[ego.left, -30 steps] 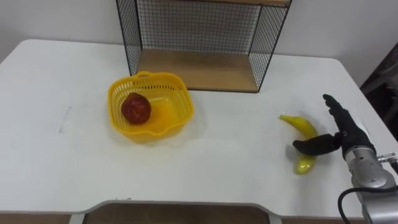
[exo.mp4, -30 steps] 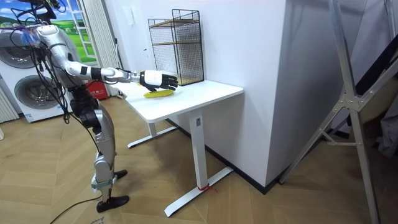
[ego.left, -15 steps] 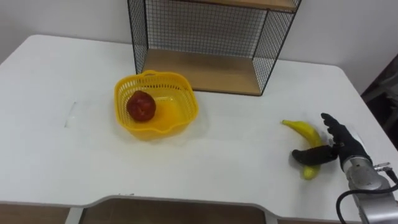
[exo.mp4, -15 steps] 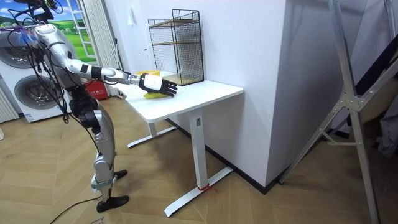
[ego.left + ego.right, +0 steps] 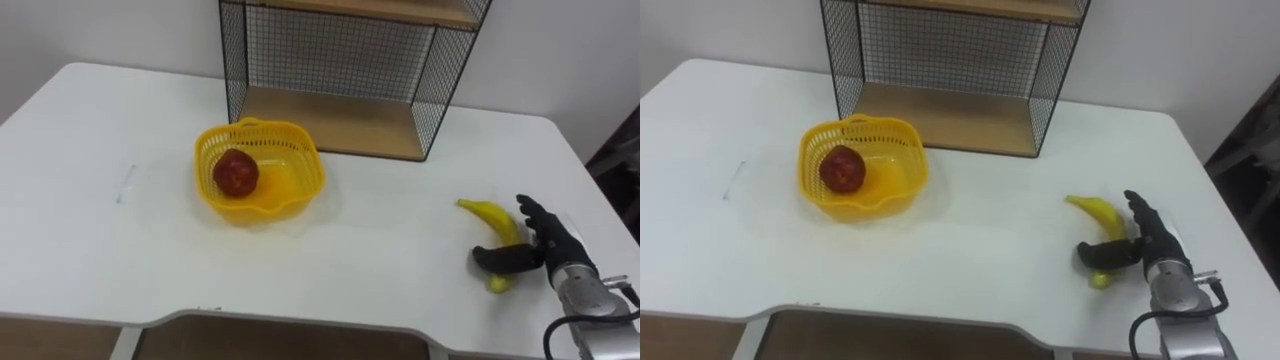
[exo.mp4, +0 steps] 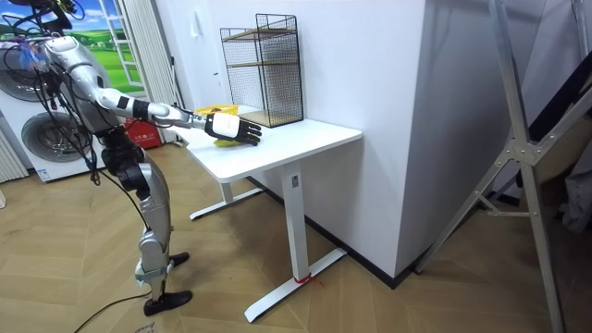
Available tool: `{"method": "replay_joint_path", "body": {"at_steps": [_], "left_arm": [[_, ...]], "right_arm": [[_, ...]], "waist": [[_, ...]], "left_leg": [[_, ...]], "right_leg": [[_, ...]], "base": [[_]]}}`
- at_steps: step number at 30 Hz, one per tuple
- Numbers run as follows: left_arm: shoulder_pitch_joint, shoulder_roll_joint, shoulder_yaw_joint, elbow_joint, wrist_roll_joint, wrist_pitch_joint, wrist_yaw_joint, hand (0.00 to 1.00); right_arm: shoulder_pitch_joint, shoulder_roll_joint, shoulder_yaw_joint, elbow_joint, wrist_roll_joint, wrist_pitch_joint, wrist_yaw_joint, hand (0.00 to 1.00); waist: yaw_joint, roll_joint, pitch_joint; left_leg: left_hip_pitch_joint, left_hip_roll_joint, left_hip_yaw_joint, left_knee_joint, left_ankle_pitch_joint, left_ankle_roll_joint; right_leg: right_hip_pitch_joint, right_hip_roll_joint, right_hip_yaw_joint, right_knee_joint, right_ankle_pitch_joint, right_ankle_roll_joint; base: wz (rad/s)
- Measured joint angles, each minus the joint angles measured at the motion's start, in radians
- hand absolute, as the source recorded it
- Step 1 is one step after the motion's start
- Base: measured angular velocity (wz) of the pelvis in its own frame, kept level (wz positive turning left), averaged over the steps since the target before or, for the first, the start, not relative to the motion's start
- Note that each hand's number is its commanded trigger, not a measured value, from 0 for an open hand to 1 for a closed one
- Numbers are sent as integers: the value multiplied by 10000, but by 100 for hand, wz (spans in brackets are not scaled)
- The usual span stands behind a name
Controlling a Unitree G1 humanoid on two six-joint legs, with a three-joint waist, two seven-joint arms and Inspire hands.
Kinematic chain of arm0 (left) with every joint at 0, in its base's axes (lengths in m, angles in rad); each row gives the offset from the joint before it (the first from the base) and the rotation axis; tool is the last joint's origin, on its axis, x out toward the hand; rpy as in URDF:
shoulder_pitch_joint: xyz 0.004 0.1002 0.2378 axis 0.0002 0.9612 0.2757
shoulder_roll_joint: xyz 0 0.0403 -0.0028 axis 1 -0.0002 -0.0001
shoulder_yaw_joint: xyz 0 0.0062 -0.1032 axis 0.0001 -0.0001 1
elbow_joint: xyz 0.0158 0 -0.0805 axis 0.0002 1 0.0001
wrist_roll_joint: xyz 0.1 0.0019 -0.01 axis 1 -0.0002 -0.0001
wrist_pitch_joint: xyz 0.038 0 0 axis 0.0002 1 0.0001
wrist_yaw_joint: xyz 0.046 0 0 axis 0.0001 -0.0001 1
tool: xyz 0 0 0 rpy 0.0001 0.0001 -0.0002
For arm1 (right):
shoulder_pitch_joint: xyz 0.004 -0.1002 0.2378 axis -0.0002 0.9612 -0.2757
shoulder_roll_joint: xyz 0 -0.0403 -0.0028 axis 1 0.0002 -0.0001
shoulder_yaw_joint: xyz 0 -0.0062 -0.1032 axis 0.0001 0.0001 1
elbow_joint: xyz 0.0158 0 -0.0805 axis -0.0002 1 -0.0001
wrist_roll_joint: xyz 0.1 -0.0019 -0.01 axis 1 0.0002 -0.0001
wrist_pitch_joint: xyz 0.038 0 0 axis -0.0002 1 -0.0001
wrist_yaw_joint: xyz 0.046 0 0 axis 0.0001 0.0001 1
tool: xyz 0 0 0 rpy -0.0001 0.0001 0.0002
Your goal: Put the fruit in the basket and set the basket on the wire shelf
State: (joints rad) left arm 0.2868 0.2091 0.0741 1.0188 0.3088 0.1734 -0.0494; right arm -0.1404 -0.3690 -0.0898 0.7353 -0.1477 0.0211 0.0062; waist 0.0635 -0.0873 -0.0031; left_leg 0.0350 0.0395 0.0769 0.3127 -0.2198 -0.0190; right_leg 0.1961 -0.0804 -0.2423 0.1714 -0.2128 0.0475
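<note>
the banana (image 5: pixel 489 216) lies on the white table (image 5: pixel 100 250), over on the robot's right side, near the right edge. it is not in the basket yet. the right hand (image 5: pixel 547 247) sits right at the banana. its fingers (image 5: pixel 526 211) are straight and point away from the robot, along the banana's right side. its dark thumb (image 5: pixel 497 257) lies across the lower half of the banana and touches it. so the hand is spread out, not closed round the fruit. the banana's tip sticks out just below the thumb.

the yellow basket (image 5: pixel 306 181) stands well apart from the banana, to the left and a bit further back on the table. a red apple (image 5: pixel 236 173) lies inside it, on the left part of its floor. the basket is upright.

just behind the basket stands the wire shelf (image 5: pixel 340 60), black mesh with a wooden board (image 5: pixel 340 122) at the bottom. the basket is close to the front left corner of the shelf but is not on it.

in the room view the robot stands at the table's long front side, on the room view's left, with its right arm stretched out over the table top.
</note>
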Motion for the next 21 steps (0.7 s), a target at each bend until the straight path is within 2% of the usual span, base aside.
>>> {"method": "replay_joint_path", "body": {"at_steps": [8, 13, 16, 21], "left_arm": [[-69, 12, -100, 1, 67, 28, 6, 0], [-71, 20, -213, 3, 54, 118, 4, 0], [-72, 21, -219, 8, 50, 155, 30, 0], [-101, 23, -382, 29, 60, 161, 20, 0]], "right_arm": [[-362, -216, -149, 541, -625, 1, -179, 100], [-606, -407, -134, 810, -1096, 97, -407, 100], [-695, -415, -121, 832, -1315, 327, -409, 100], [-701, -362, -117, 797, -1258, 451, -376, 100]], "waist": [[-34, 132, -69], [-32, 111, -58], [-27, 95, -48], [-19, 34, -5]], "left_leg": [[100, -11, -62, -7, -7, -12], [111, -14, -61, -26, -10, -16], [124, -14, -62, -7, -16, -26], [99, -14, -59, -78, -35, -45]], "right_leg": [[157, 4, -72, -27, -15, -4], [181, 8, -88, -24, -14, -4], [192, 13, -84, -29, -14, -4], [183, 16, -65, -41, -23, -3]], "base": [[2], [0], [0], [0]]}}
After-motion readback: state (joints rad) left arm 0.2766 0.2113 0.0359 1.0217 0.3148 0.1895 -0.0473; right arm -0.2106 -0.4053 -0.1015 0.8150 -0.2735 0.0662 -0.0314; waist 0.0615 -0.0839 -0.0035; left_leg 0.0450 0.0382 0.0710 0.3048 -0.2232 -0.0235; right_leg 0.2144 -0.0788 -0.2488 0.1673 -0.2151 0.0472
